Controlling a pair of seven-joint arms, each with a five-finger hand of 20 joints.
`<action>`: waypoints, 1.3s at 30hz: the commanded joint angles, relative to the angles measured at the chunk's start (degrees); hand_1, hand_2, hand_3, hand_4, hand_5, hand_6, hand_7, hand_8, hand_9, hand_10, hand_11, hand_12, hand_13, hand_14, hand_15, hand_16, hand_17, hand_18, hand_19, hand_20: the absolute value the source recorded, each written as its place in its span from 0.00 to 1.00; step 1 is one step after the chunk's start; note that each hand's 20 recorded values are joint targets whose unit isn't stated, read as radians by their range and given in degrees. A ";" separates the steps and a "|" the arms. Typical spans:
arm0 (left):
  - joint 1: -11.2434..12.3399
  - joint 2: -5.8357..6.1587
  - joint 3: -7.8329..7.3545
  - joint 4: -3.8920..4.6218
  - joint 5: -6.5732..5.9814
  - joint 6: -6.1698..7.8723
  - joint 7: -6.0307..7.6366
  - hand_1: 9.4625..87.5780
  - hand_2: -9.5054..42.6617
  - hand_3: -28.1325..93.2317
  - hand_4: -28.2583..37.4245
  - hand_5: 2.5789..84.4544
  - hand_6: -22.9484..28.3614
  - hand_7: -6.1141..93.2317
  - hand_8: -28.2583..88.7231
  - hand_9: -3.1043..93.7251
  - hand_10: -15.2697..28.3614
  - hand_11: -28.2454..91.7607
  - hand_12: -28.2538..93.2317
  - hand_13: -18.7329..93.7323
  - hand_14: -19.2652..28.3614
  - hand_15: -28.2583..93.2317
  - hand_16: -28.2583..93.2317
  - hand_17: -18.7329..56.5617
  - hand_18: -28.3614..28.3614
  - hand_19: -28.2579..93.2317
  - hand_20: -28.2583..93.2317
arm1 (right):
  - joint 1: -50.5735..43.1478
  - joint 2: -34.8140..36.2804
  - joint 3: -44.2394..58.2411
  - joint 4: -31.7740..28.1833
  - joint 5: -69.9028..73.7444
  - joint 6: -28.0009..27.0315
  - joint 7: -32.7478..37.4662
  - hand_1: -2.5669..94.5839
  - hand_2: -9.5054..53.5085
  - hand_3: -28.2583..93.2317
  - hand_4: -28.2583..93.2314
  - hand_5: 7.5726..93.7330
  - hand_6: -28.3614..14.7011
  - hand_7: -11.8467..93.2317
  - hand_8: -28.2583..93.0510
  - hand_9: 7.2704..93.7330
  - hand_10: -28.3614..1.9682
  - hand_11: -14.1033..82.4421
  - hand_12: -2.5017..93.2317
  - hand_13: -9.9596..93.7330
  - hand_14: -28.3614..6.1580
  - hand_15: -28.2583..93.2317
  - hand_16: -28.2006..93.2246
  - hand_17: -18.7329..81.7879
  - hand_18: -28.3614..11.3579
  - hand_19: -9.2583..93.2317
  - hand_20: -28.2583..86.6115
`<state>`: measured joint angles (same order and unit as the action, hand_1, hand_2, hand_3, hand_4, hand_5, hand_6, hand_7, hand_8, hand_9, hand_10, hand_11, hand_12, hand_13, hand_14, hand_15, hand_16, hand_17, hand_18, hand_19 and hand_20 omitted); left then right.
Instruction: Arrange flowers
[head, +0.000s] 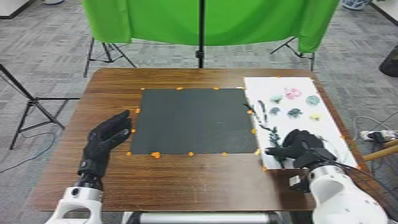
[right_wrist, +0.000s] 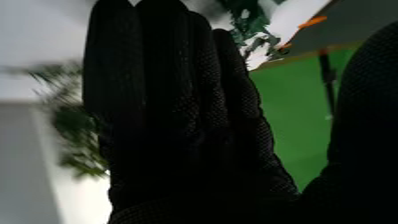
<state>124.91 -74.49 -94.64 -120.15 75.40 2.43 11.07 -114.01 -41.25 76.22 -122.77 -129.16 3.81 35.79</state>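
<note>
The right hand is hanging over the near part of a white sheet. In the right wrist view, its fingers are reaching out straight and lying close together, while the thumb is standing wide apart from them.

Green leafy stems are lying along the side of the sheet nearest the dark mat, and their near part is running down just beside the right hand; whether the hand is touching them, I cannot tell. They are looking thin and dark green, with small leaves branching off. In the right wrist view, leaves are showing on both sides of the straight fingers, blurred on one side.

Farther off from the hand, small flower heads are lying spread out on the sheet: a pink flower, a yellow flower, and several pale bluish or greenish ones.

The left hand is waiting beside the mat, over the brown table, its fingers stretched out loosely.
</note>
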 joint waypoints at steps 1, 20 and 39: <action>0.72 -0.05 -0.08 -0.35 0.64 -1.13 -1.25 0.37 0.00 0.71 0.17 0.48 0.49 0.17 0.18 0.46 0.60 0.35 0.32 0.45 0.73 0.38 0.25 0.31 0.72 0.27 0.41 | 6.32 2.42 -4.30 1.96 -10.11 -2.15 0.81 0.40 0.00 0.61 0.00 0.70 0.50 0.36 0.20 0.77 0.41 0.48 0.30 0.88 0.58 0.62 0.43 0.75 0.43 0.88 0.58; 1.74 0.05 -0.90 -0.79 0.58 -2.49 -2.98 0.37 0.00 0.71 0.17 0.48 0.49 0.16 0.19 0.45 0.60 0.34 0.32 0.45 0.73 0.38 0.25 0.30 0.73 0.27 0.40 | 8.70 -0.77 -12.90 5.55 -9.38 -7.69 3.94 0.46 0.00 0.69 0.19 0.76 0.56 0.40 0.32 0.87 0.44 0.51 0.30 0.97 0.66 0.61 0.45 0.84 0.55 0.92 0.53; 2.01 3.87 -5.03 -0.31 -5.10 -1.65 -3.50 0.33 0.05 0.72 0.16 0.48 0.50 0.16 0.19 0.45 0.61 0.34 0.33 0.44 0.74 0.38 0.25 0.29 0.73 0.27 0.40 | 8.94 -2.07 -4.00 -0.13 -1.93 7.15 1.73 0.58 0.00 0.69 0.31 0.84 0.62 0.43 0.45 0.95 0.55 0.52 0.37 1.00 0.73 0.69 0.44 0.89 0.54 1.00 0.54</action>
<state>126.05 -73.00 -97.15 -120.98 73.38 -0.42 7.96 -107.98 -43.74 71.27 -119.10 -131.70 5.70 39.27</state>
